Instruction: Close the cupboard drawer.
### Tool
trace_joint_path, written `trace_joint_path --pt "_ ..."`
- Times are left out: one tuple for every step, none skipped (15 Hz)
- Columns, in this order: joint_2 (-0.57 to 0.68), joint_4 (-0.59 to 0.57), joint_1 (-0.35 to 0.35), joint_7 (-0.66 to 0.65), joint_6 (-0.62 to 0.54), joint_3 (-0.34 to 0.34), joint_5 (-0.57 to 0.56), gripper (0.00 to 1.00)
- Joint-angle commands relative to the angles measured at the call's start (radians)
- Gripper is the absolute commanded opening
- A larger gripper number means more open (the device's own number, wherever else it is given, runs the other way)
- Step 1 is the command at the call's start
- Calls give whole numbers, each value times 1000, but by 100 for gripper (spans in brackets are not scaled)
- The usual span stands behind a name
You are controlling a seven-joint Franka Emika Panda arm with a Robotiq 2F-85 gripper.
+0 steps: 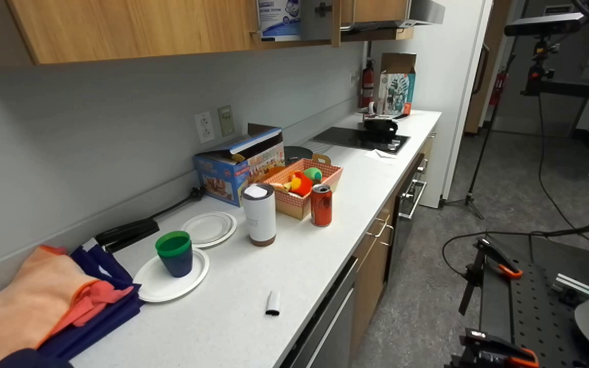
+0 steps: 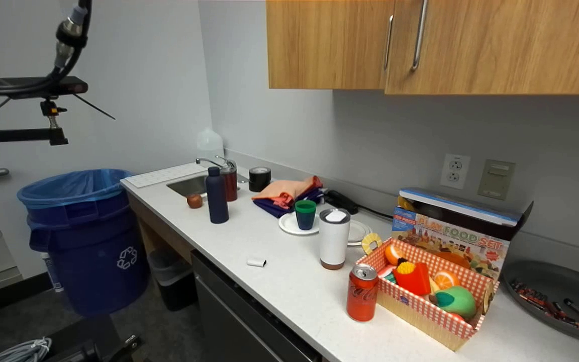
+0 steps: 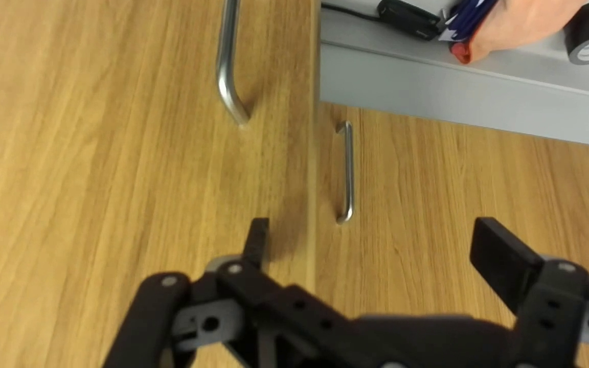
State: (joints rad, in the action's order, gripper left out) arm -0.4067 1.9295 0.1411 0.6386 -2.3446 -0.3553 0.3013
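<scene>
"How are we posed?"

"Close up at the cupboard door [image 3: 110, 153], by the wrist view. Our gripper [image 3: 374, 245] has its fingers [image 3: 257, 240] spread wide and has hold of nothing. One finger overlaps the cupboard door; the other stands in front of the neighbouring door [image 3: 437, 204]. Whether that first finger touches the cupboard door, we can't quite tell from this angle."

"And how does the cupboard door itself stand?"

"Open, its metal handle [image 3: 226, 66] toward us. In an exterior view we see it nearly edge-on, at the far side of an open cabinet [image 1: 294, 45] with a blue-and-white box [image 1: 280, 19] inside."

"What about the containers on our counter [image 2: 289, 281]?"

"In an exterior view we find a checked basket [image 2: 415, 314] full of play food [image 2: 415, 279], with an open carton [image 2: 455, 234] just behind it. Beside them a dark pan [image 2: 561, 276] holds small red and black pieces [image 2: 541, 299]. Further along, a green cup [image 2: 305, 205] sits nested in a dark-blue cup [image 2: 305, 221] on a white plate [image 2: 287, 224]."

"And down on the floor [image 2: 169, 332]?"

"A blue bin [image 2: 88, 246], lined with a blue bag [image 2: 73, 186]."
</scene>
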Motion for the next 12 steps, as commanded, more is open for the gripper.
trace_joint_path --pt "111 -107 19 52 -19 -1 101 100" --pt "140 -131 17 57 -24 3 120 100" --pt "167 -154 12 61 -27 9 138 100" --pt "196 -183 6 62 -28 17 157 100" --pt "222 -208 -2 61 -30 26 174 100" --pt "249 -236 -8 59 -30 35 194 100" --pt "272 -259 -16 60 -34 46 208 100" --pt "294 -283 -24 62 -37 58 218 100" --pt "310 -302 -35 63 -37 71 222 100" --pt "322 -319 -46 62 -28 84 227 100" --pt "330 -332 -57 59 -25 97 225 100" --pt "329 -335 -69 57 -19 108 222 100"
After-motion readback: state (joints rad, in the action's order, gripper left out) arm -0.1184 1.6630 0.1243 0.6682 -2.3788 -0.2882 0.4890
